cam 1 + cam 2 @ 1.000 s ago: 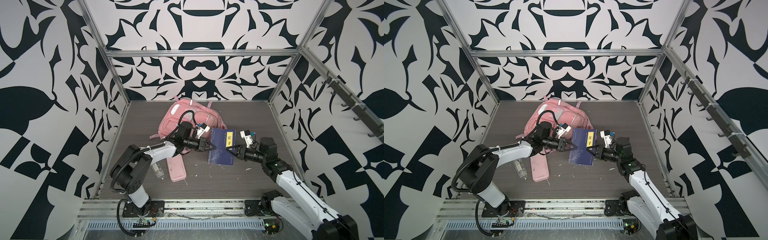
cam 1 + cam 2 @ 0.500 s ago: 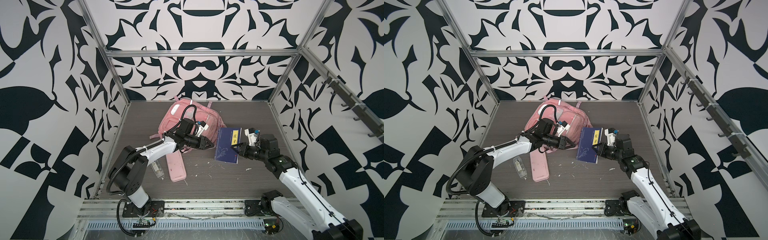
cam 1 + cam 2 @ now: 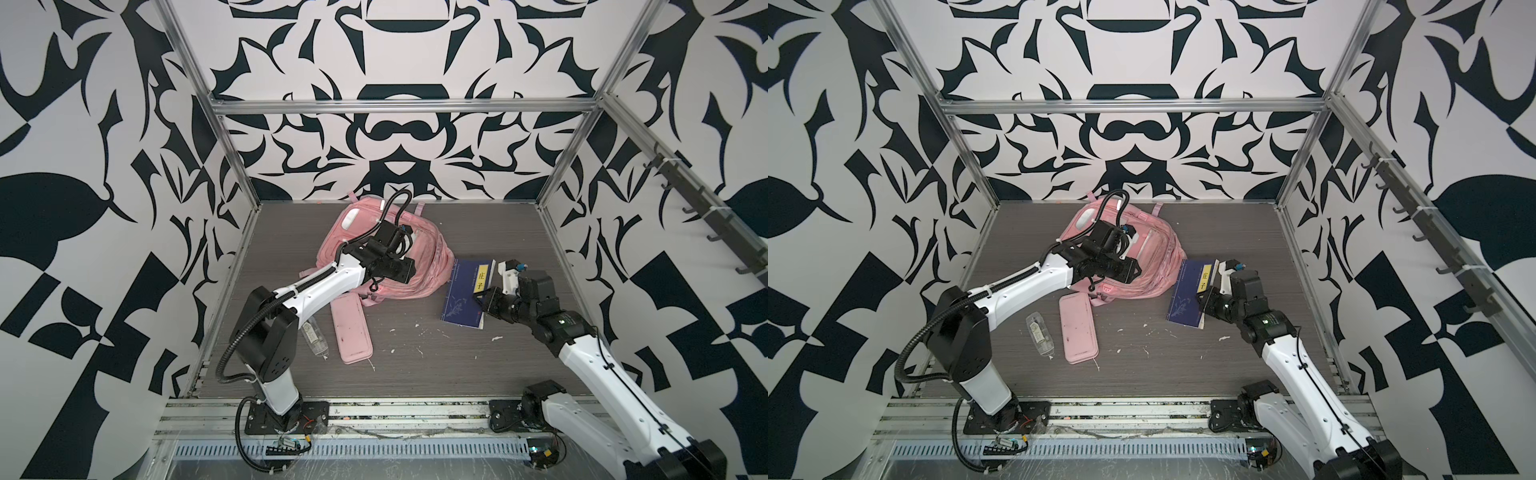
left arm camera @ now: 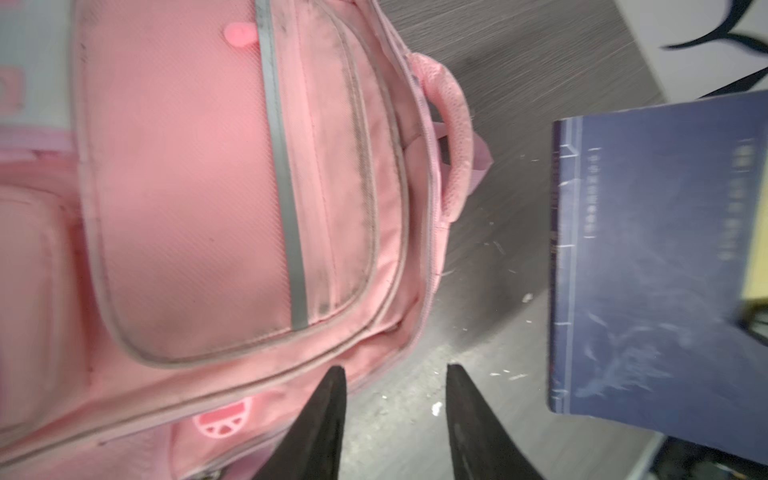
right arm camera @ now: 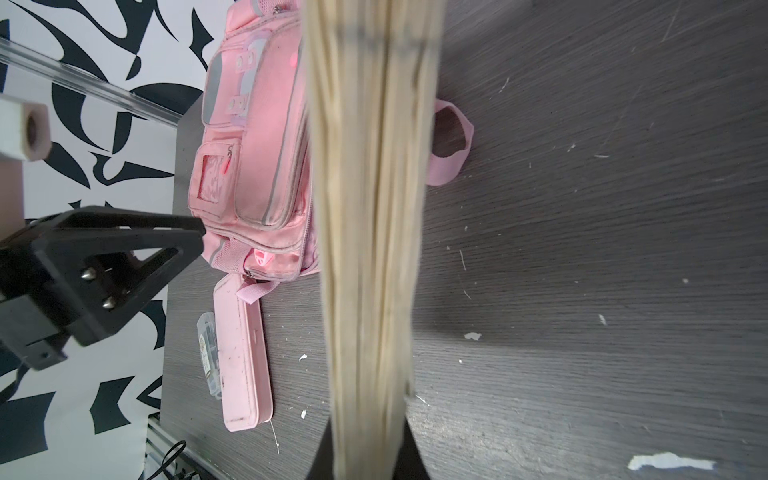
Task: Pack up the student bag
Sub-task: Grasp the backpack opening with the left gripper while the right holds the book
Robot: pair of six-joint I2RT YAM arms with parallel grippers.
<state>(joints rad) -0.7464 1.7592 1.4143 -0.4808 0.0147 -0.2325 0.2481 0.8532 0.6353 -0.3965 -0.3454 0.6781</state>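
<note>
The only writing that can be read is on the dark blue book [image 3: 464,305], toward the right edge of the counter [image 3: 415,374]. In both top views a yellow label strip [image 3: 482,280] on its cover carries two black Chinese characters, one above the other: 庄子. In the left wrist view, the vertical columns of pale small print [image 4: 590,191] on the same cover are too blurred to read. The paper label inside the small clear box [image 3: 1040,332], near the left edge, is too small to make out.
</note>
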